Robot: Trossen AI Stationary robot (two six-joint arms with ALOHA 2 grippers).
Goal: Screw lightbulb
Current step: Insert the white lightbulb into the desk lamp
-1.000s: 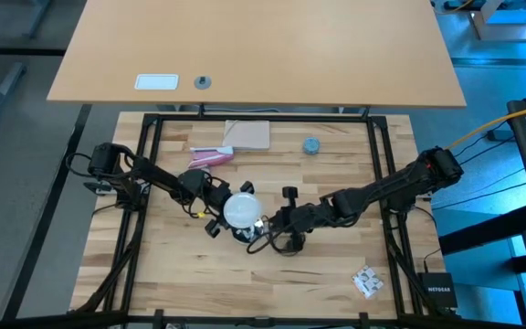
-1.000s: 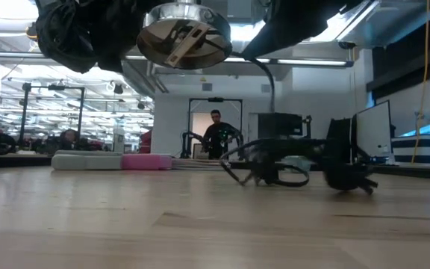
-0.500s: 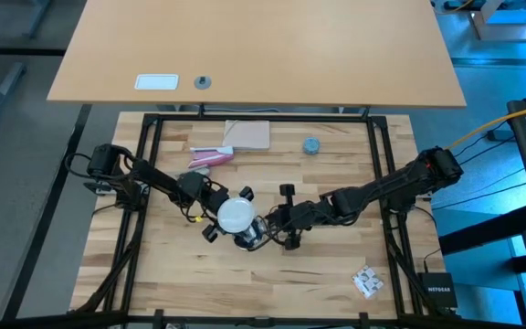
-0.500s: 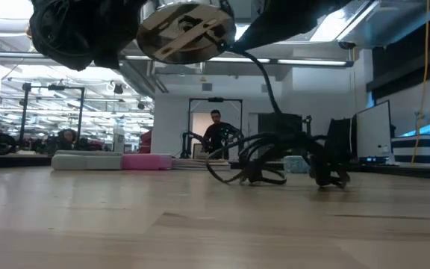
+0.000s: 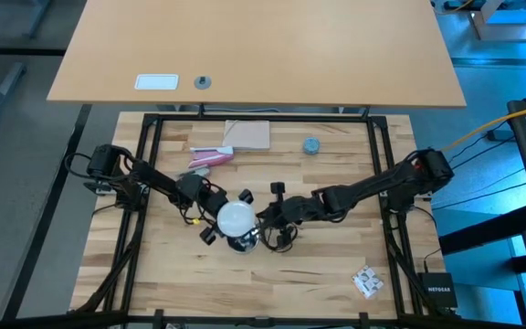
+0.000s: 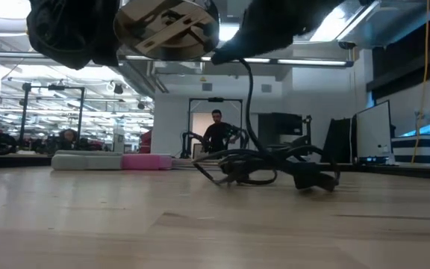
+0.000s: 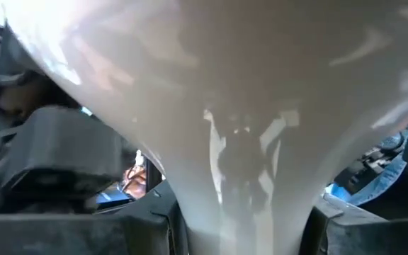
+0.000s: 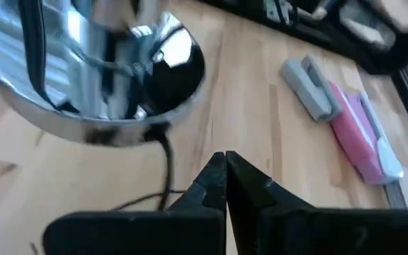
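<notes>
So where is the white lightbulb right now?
In the high view the lightbulb sits near the middle of the wooden table, held in the left gripper, with the right gripper just beside it and the silvery socket lifted underneath.

Both arms reach low over the middle of the table and meet there. The left gripper comes in from the left side, its fingers clamped narrowly on the lightbulb. The right gripper stretches in from the right side just beside it, fingers pressed fully together, holding nothing
</notes>
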